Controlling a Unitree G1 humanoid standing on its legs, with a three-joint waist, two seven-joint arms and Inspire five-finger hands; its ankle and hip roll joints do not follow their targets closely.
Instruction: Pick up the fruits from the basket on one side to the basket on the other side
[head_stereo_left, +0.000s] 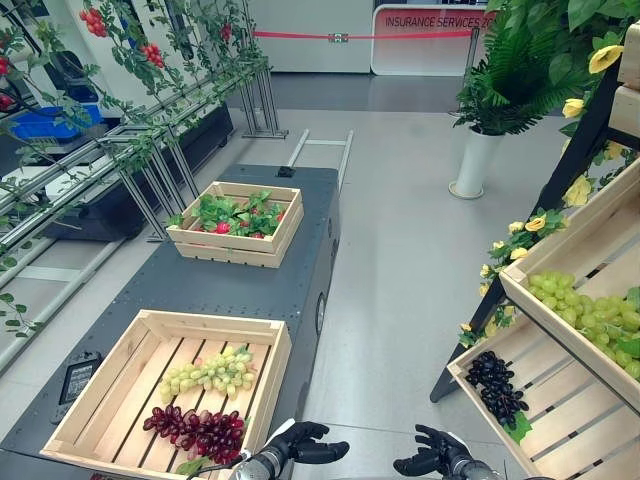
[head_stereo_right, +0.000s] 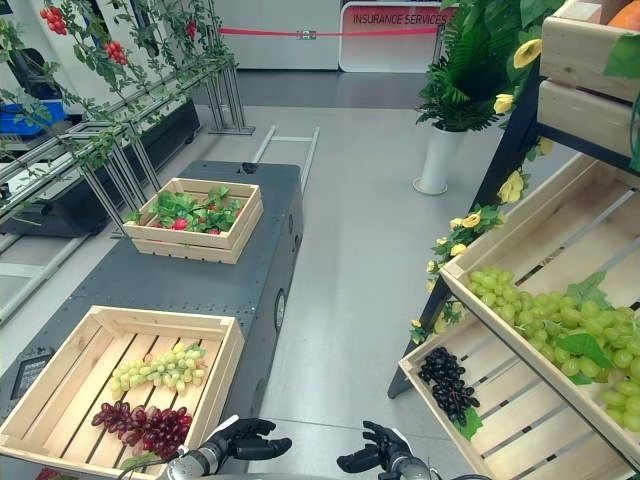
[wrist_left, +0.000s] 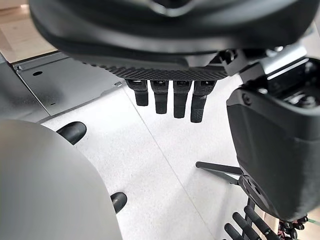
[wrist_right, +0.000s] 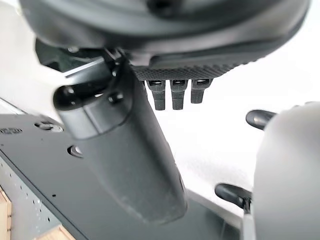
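Where the dark cart (head_stereo_left: 250, 280) crosses the grey floor (head_stereo_left: 400, 230) in the left eye view, a wooden crate (head_stereo_left: 100, 390) at lower left holds green grapes (head_stereo_left: 208, 373) and red grapes (head_stereo_left: 197, 430); black grapes (head_stereo_left: 497, 388) lie in the shelf crate (head_stereo_left: 570, 420) at lower right. Left hand (head_stereo_left: 300, 443) and right hand (head_stereo_left: 432, 452), bottom centre, hang empty. Each wrist view shows relaxed fingers (wrist_left: 165, 97).

Left robot hand (head_stereo_left: 305, 443): low, at lower centre, fingers relaxed, empty | Right robot hand (head_stereo_left: 432, 454): low beside it, apart, fingers relaxed, empty | Both point inward toward each other
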